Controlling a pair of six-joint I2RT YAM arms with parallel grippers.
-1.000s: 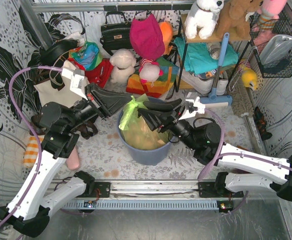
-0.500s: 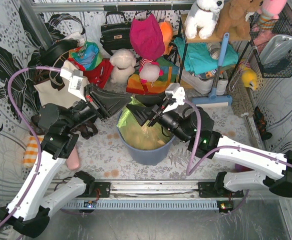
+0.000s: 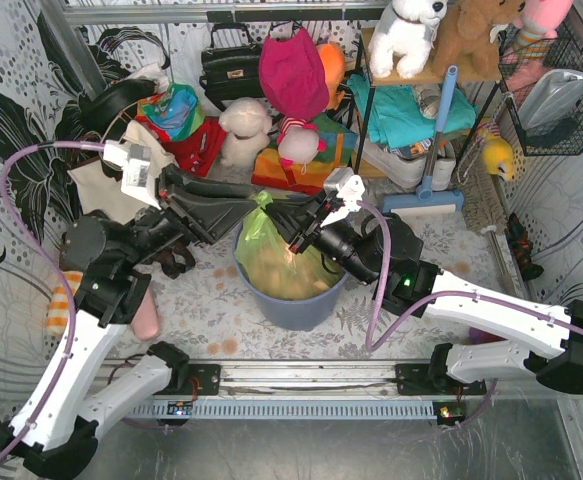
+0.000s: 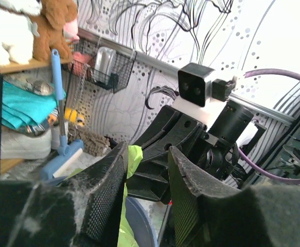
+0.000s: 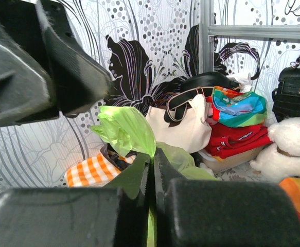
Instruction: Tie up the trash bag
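Green trash bag (image 3: pixel 256 238): thin see-through plastic, sitting in the bin directly under both sets of fingers. Crumpled brown paper shows through its lower part. Its top is gathered into a neck, with a loose tuft standing above the right fingers.
Right fingers (image 3: pixel 279 218): pressed flat together with the bag's neck pinched between them. In the right wrist view, plastic spills out above the tips and to either side.
Left fingers (image 3: pixel 243 207): parted, with a clear gap between the two. They point at the tuft from the opposite side, tips just beside it. Whether they touch the plastic I cannot tell.
Fingers to each other: the tips face nearly head-on over the bin, close together, with the tuft between them.
Bin (image 3: pixel 301 305): round, blue-grey, upright on the worktop, below the fingertips.
Worktop (image 3: pixel 201 300): covered by a pale flowered cloth.
Cream tote (image 5: pixel 186 128): past the tuft as seen from the right fingers, near the patterned wall, well apart from the bin.
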